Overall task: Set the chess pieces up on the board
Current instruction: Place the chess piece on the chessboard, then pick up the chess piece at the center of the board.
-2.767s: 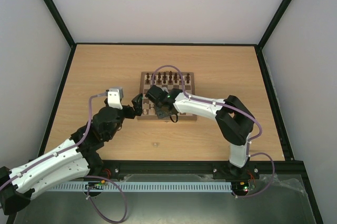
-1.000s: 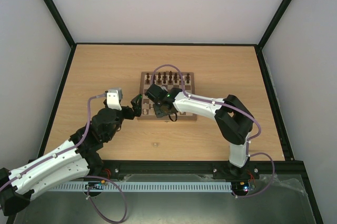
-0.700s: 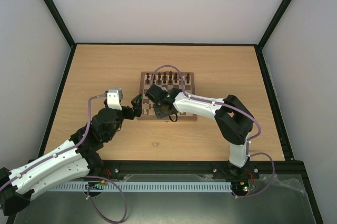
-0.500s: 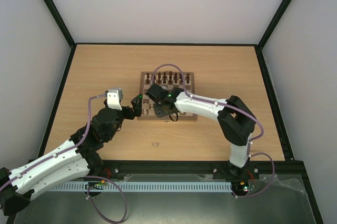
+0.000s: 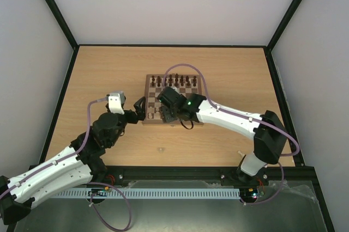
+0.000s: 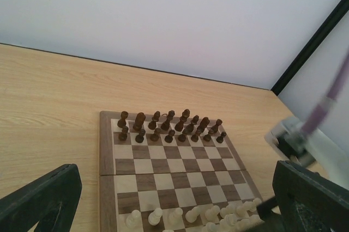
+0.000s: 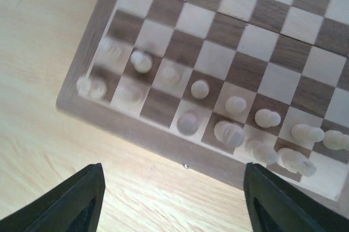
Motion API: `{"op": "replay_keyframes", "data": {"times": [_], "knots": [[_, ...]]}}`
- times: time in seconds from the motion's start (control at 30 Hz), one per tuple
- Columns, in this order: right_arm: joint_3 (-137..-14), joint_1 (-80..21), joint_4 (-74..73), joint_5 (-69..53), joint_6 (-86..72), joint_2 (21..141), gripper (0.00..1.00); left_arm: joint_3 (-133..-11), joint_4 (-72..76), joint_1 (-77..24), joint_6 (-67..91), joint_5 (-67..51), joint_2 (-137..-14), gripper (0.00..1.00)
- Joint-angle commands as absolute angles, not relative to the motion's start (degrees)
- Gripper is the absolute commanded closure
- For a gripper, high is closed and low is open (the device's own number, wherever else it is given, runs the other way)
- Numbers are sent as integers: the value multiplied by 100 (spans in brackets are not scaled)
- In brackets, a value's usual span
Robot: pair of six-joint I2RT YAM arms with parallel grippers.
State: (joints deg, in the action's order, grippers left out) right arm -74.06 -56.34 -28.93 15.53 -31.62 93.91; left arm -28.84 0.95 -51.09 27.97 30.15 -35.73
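Note:
The board [image 5: 154,95] lies mid-table. Cream chess pieces [image 7: 234,104] stand in two rows along its near edge; those at the left end look blurred in the right wrist view. The same pale pieces [image 6: 188,215] show at the bottom of the left wrist view. My right gripper [image 5: 170,116] hovers above the near edge and hides most of them from above. Its jaws [image 7: 172,194] are open, with only board rim and table between them. My left gripper [image 5: 139,110] waits off the board's near left corner, wide open [image 6: 174,199] and empty.
Dark brown pieces [image 6: 169,126] fill the two far rows [image 5: 173,81]. The right arm's wrist and purple cable [image 6: 305,134] blur across the right of the left wrist view. Black frame rails border the table, with white walls behind.
My right gripper has gone from shut to open and pulled back toward the board's near edge. Its elbow swung out to the right. The left arm has barely shifted.

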Motion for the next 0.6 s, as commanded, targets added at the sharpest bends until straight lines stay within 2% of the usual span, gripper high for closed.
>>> {"op": "replay_keyframes", "data": {"times": [0.0, 0.03, 0.23, 0.4, 0.57], "knots": [[-7016, -6129, -3234, 1680, -3345, 8912, 11, -2786, 203, -5115, 2871, 3194, -3428, 1], [-6947, -6257, -3228, 1707, -3401, 8816, 0, -2785, 191, -5115, 2889, 3222, -3415, 1], [-6542, -6988, -3076, 1729, -3764, 8572, 1, -2698, 167, -5117, 2943, 3325, -3070, 1], [-6440, -7340, -2889, 1661, -3951, 8984, 0, -2513, 192, -5116, 2950, 3442, -2490, 1], [-6717, -7501, -2830, 1588, -4016, 9595, 14, -2507, 161, -5121, 2949, 3483, -2374, 1]]}}
